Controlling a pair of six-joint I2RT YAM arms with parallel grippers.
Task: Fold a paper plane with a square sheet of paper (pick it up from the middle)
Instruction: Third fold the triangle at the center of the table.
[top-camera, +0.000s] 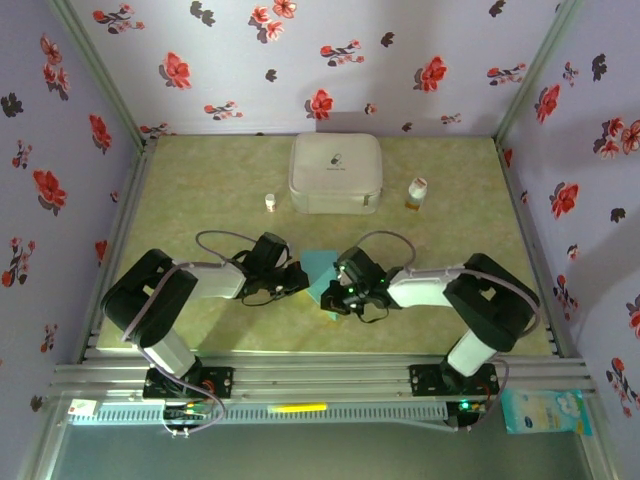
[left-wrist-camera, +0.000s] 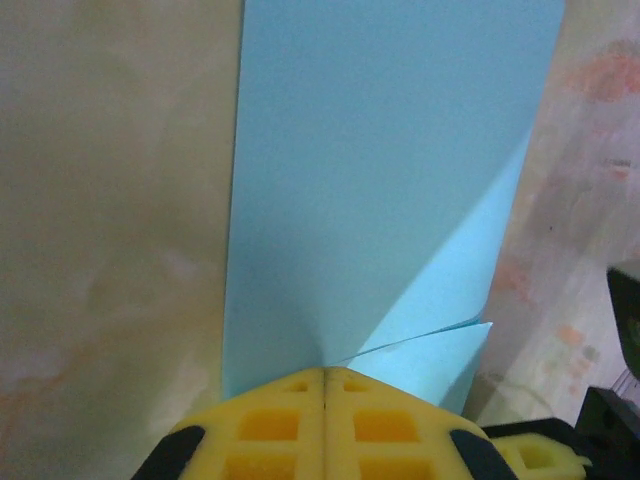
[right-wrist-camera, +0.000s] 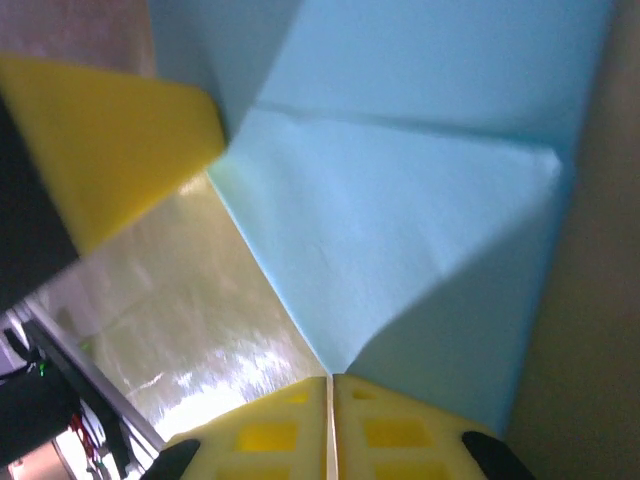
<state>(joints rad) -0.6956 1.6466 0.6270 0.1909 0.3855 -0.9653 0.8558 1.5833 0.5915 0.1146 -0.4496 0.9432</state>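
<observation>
Paper (top-camera: 322, 266): middle of the table (top-camera: 200, 210), in front of the white case (top-camera: 335, 172), caught between both arms. Lying flat or lifted slightly, cannot tell. Partly folded, with diagonal creases and 1 triangular flap visible from the wrists. No dart shape yet.

Left gripper (left-wrist-camera: 325, 375): clamped fully shut on the paper's near edge, no gap between the pads. From that pinch, paper running straight ahead and away as a long strip, long axis in line with the gripper's reach, folded flap low on the right.

Right gripper (right-wrist-camera: 332, 380): likewise closed tight on the paper, pinching at the folded flap's slanting outer edge. Sheet spreading up and away from the pads, wider toward the right, with 1 yellow finger of the left gripper just beside its upper-left edge.

From above: closing in from opposite sides, tips near each other, sheet spanning the small gap. Equally near, so neither arm favoured. Next crease probably a matter of holding with 1 side and releasing to re-grip with the other. Risk of tearing or skewing if pulled apart.
</observation>
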